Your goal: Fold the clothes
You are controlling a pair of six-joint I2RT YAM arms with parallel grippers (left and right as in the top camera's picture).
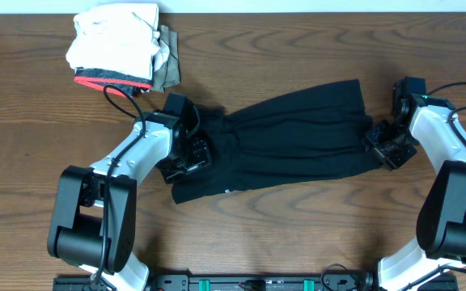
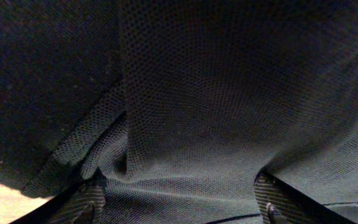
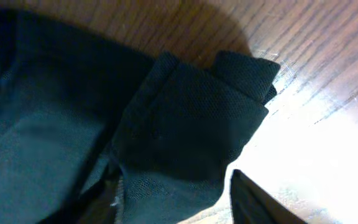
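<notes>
Our left tool [image 1: 191, 153] gapes over one end of the black mesh short-sleeved shirt [image 1: 290, 141]. Our right tool [image 1: 383, 145] meets the other end; we cannot tell whether it grips.

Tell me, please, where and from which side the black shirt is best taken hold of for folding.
Grip the doubled-over corner at the right end of the black shirt, coming in from the right. That flap is folded thick at the edge, so the right end effector beside it could probably pinch both layers.
</notes>
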